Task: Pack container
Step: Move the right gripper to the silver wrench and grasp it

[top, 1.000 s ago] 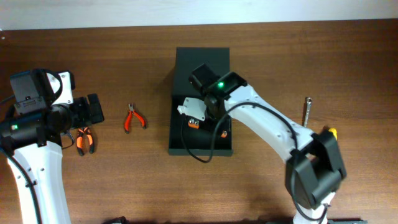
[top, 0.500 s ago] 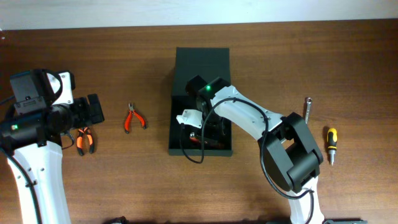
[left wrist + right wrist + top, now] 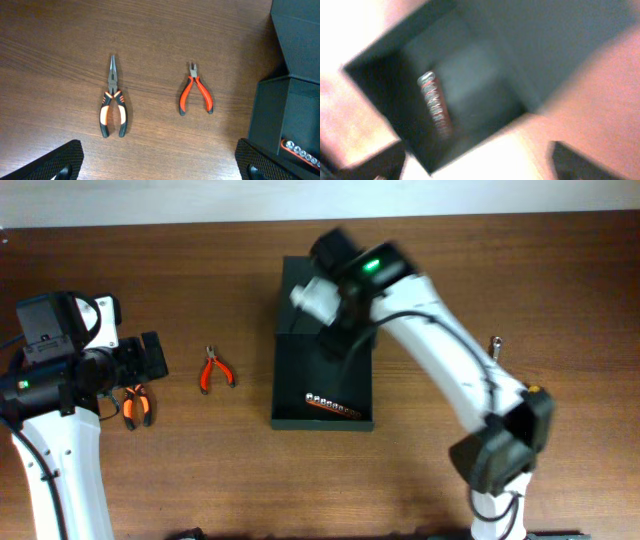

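The container (image 3: 300, 370) is a dark green box in mid-table with its flap lid (image 3: 300, 272) folded back at the far end. An orange rail of silver sockets (image 3: 333, 406) lies inside at the near wall, also seen blurred as the rail (image 3: 436, 107) in the right wrist view. My right gripper (image 3: 338, 340) hovers over the box's far half; its fingers (image 3: 582, 160) stand wide open with nothing between them. My left gripper (image 3: 160, 167) is open above bare wood, left of the container (image 3: 287, 110).
Red cutters (image 3: 215, 370) and orange-black long-nose pliers (image 3: 135, 405) lie left of the box, near the left gripper. A metal tool (image 3: 494, 352) and a yellow-handled screwdriver (image 3: 536, 391) lie at the right, partly behind the right arm.
My right gripper has opened, left the socket rail at the near end of the box and risen toward the far side. The left arm has not moved.
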### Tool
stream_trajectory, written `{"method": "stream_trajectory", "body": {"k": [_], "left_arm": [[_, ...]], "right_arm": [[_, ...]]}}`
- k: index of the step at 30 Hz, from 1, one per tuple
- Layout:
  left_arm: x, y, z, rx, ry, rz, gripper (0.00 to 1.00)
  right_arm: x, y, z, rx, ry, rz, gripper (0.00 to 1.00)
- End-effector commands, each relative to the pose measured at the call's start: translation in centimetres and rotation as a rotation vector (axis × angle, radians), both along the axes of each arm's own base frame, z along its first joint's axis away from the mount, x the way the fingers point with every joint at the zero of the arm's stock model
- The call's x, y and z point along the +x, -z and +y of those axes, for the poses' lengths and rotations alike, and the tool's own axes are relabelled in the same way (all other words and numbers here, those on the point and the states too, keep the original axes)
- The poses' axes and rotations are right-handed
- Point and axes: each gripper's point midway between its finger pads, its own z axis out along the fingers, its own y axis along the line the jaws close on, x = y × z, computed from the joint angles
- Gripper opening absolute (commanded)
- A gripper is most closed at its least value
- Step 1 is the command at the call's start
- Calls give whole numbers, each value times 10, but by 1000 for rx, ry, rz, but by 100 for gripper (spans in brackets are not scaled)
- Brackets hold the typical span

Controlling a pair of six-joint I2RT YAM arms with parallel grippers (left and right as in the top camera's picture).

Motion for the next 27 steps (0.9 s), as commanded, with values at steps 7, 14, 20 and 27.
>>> {"method": "stream_trajectory", "body": {"k": [7,14,20,27], "left_arm": [[-1,-8,-1,4,19,-20,99],[-1,-8,-1,4,19,-20,99],[-1,-8,-1,4,19,-20,99],[-1,-8,-1,5,19,-20,99]], "right_arm": [[29,-91,-212,71,934,-102,99],[10,-36,-301,-6,1194,73,99],[2,38,-310,-62,1192,192,99],[-3,105,-307,-78,1185,231,99]]}}
